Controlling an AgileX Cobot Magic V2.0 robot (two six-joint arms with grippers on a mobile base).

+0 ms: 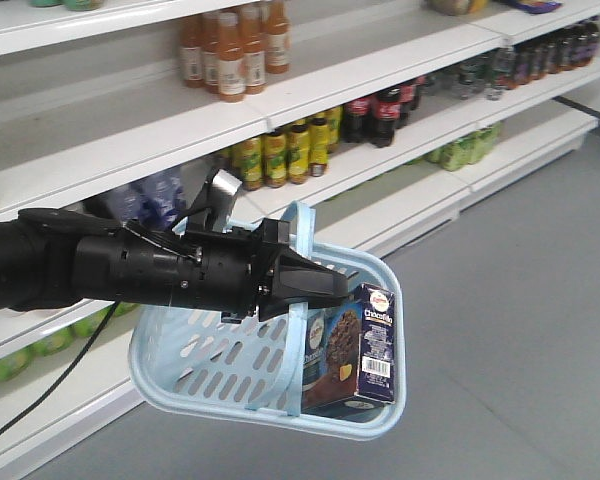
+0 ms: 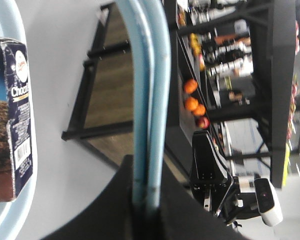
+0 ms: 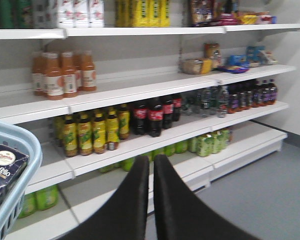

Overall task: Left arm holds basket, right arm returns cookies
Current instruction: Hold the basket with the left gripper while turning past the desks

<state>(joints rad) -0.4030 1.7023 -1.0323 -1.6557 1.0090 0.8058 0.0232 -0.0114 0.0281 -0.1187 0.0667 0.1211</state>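
Left hand (image 1: 328,288) is clamped on both handles (image 1: 298,222) of the basket (image 1: 205,370), with the handles pinched together between its fingers. Basket hangs clear of the floor, in front of the shelves (image 1: 400,150). Cookies (image 1: 366,345) are inside the basket, upright at the end farthest from the left arm, against the end wall, top about level with the rim. Right hand (image 3: 151,164) is outside the basket, off to its right. Its fingers are nearly together with only a sliver between, holding nothing, aimed at the shelves and not at the cookies. Cookies not picked yet, so the return looks unstarted.

Risks, judged:
- **Narrow entry:** right hand must spread before going in. If it enters narrow, it tips the box flat.
- **Swinging basket:** handles and left hand cross above the basket's middle, so the only way in is at the cookies' end. A clip on a handle or the rim sets the basket swinging, since it hangs from one pinch.
- **Slipping handles:** a hard knock may slip the handles in the left hand.
- **Bad grip:** box sits tight to the end wall, so a finger may not fit behind it. A corner grip would let the box twist out on the lift.
- **Low lift:** box bottom catches the rim.
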